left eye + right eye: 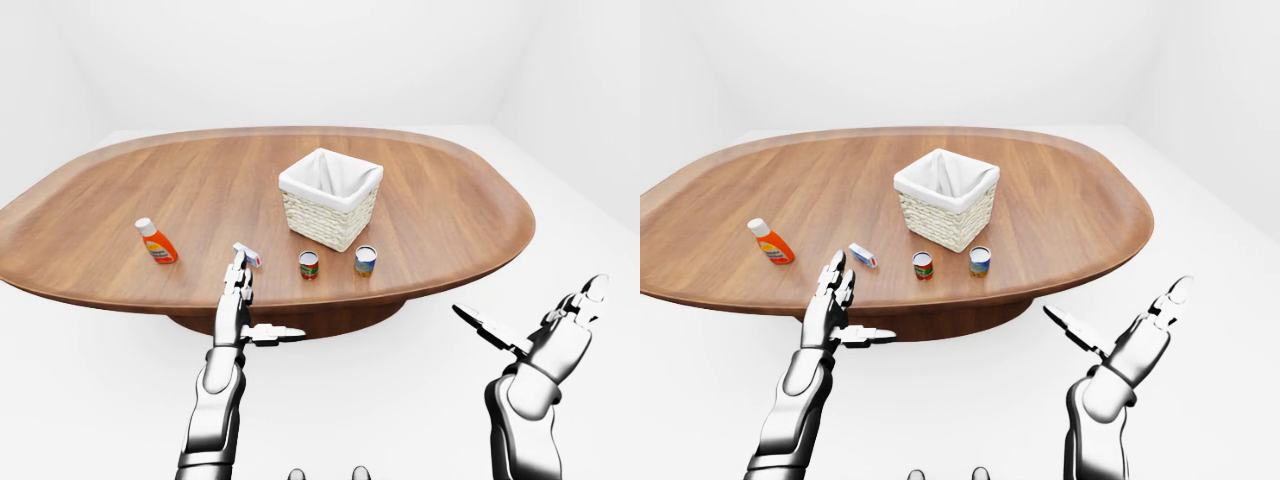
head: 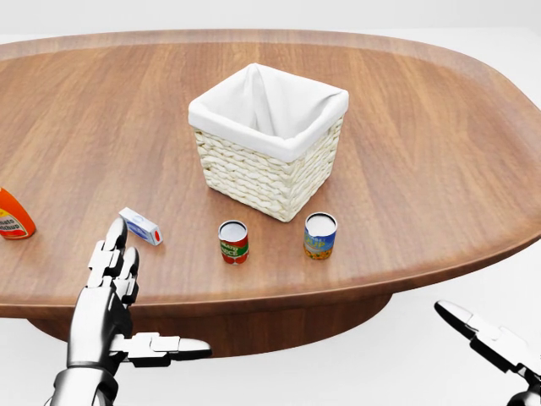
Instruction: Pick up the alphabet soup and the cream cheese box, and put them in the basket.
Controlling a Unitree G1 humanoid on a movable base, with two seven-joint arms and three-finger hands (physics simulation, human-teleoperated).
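On the wooden tabletop [image 2: 439, 152] stands the basket [image 2: 269, 139]; near it the alphabet soup [image 2: 233, 242], left the cream cheese box [image 2: 139, 226]. Both hands, left hand [image 2: 110, 296] and right hand [image 1: 545, 335], have fingers wide, empty. Reaching carelessly could tip the can.

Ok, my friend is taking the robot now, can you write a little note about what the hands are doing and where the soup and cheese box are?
Left hand: open, empty, at the table's near edge just below the cream cheese box.
Right hand: open, empty, off the table to the right.
Alphabet soup: standing below the basket, with a red-and-green can to its left.
Done: nothing, the basket looks empty.
Left: pick up both and drop them in.
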